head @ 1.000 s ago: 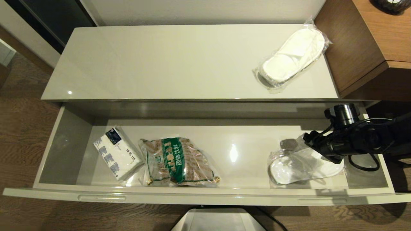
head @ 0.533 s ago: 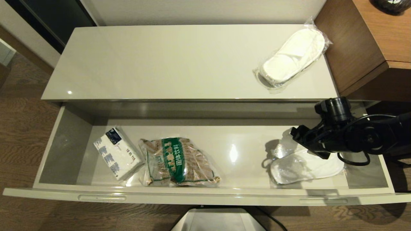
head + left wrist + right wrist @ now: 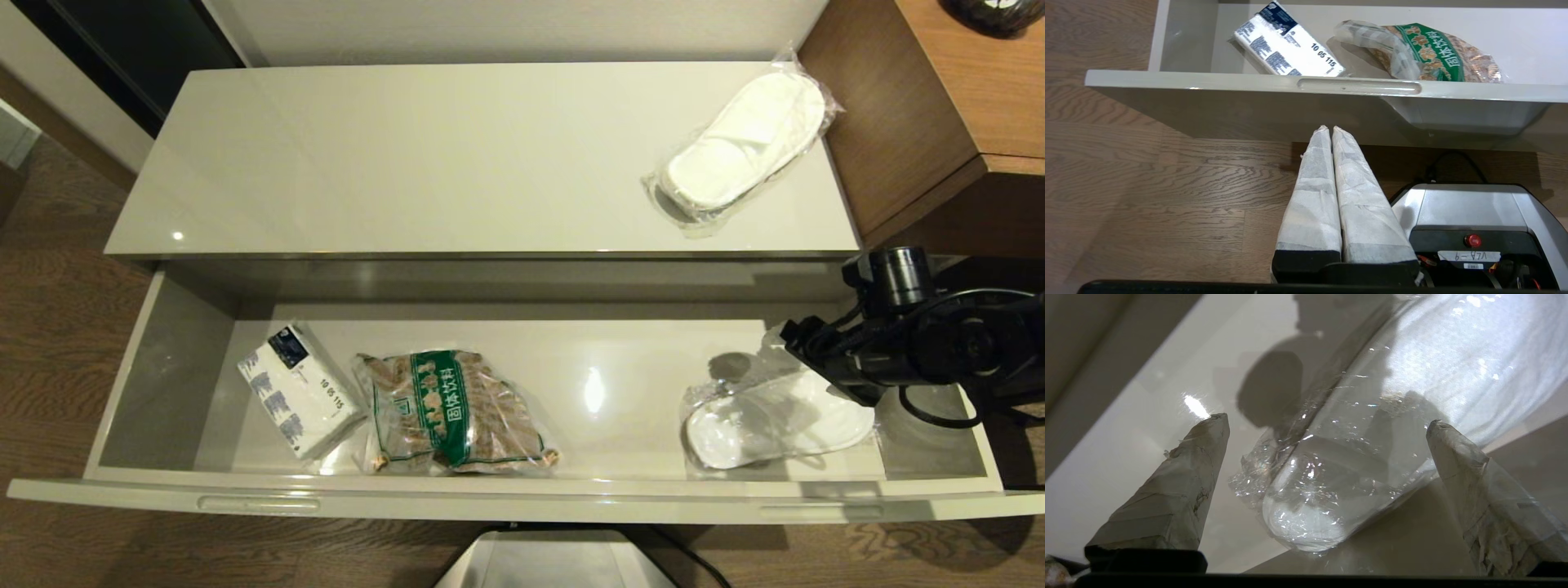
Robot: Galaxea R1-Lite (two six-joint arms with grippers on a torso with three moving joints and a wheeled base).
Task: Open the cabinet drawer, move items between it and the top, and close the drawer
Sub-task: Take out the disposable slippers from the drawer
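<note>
The cabinet drawer (image 3: pixel 522 498) stands pulled out. One bagged white slipper (image 3: pixel 743 139) lies on the top (image 3: pixel 449 155) at its right end. The other slipper (image 3: pixel 775 425) lies flat in the drawer's right end. My right gripper (image 3: pixel 796 359) hovers just above that slipper's rear right part. In the right wrist view the right gripper (image 3: pixel 1327 420) is open, its fingertips (image 3: pixel 1212 428) straddling the bag's end (image 3: pixel 1306 506) without touching it. My left gripper (image 3: pixel 1329 130) is shut on nothing, parked low in front of the drawer's front (image 3: pixel 1249 79).
A white-and-blue tissue pack (image 3: pixel 298 390) and a clear bag of brown pieces with a green label (image 3: pixel 449 412) lie in the drawer's left half. A taller brown desk (image 3: pixel 939 98) adjoins the cabinet on the right. My base (image 3: pixel 555 563) sits below the drawer front.
The right gripper swung left over the slipper in the drawer, then drew back to the right. That slipper has stayed in place. The left arm has not moved.
</note>
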